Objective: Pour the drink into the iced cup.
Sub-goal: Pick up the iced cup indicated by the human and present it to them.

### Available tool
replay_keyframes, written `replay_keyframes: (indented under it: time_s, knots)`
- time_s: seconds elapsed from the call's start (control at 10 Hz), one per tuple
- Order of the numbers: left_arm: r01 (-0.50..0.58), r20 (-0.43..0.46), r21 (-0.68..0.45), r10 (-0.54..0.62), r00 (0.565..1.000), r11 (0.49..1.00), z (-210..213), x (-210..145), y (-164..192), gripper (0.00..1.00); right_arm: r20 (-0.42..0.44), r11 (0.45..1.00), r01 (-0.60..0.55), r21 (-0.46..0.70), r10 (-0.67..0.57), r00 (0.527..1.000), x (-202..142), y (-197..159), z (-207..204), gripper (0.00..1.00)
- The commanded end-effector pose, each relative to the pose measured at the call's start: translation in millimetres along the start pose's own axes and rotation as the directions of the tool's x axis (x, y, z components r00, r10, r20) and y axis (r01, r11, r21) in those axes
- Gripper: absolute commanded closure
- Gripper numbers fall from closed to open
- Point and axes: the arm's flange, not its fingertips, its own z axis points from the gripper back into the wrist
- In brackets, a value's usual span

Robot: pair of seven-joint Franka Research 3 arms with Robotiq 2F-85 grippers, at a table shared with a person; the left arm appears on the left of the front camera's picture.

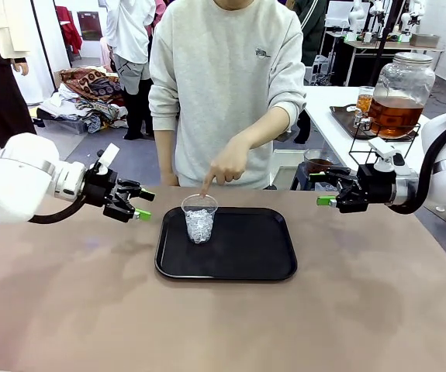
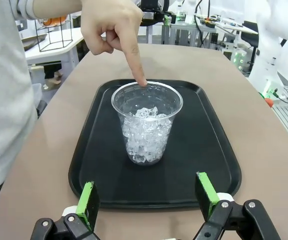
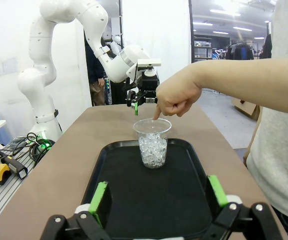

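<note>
claws first: the left claw (image 2: 145,189) has its green fingers spread wide and holds nothing, and the right claw (image 3: 158,189) is spread wide and bare too. both hang over the table (image 1: 67,310), one at each side of the black tray (image 1: 254,248), pointing in at the middle. the iced cup (image 1: 199,219) stands on the left part of the tray, toward the far edge, apart from both claws. a person's hand (image 1: 226,164) reaches in from the far side, and one finger points down at the far rim of the cup, touching it or nearly so. the cup looks like thin clear plastic, so i think it is light and soft and would squash if squeezed hard. the ice makes it heavier low down and may make the wall wet and slippery. a good place to hold it is round the middle, under the rim, with a soft squeeze. it stands straight, mouth up, its long way running up and down, wider at the top. a big glass jar (image 1: 397,97) of brown drink stands on another table behind the right arm; i cannot tell if that is the drink to pour.
</note>
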Motion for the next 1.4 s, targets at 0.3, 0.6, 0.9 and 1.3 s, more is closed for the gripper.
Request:
replay_keyframes:
  time_s: [0.3,0.6,0.9,1.3]
  knots:
    - [0.017,-0.014,0.009,-0.017,1.000,1.000,-4.9,-1.5,1.3,0.00,-0.006,1.000,0.001,0.002,-0.001,1.000,4.3,-3.2,-2.0,0.00]
    - [0.072,-0.016,0.016,-0.072,0.997,0.997,-20.7,-4.6,6.7,0.00,-0.006,1.000,0.001,0.002,-0.001,1.000,4.3,-3.2,-2.0,0.00]
    - [0.100,0.006,0.036,-0.100,0.995,0.994,-39.0,-7.7,10.1,0.00,-0.006,1.000,0.001,0.002,-0.001,1.000,4.3,-3.2,-2.0,0.00]
    - [0.100,0.046,0.047,-0.102,0.994,0.994,-61.2,-16.5,14.4,0.00,-0.006,1.000,0.001,0.002,-0.001,1.000,4.3,-3.2,-2.0,0.00]
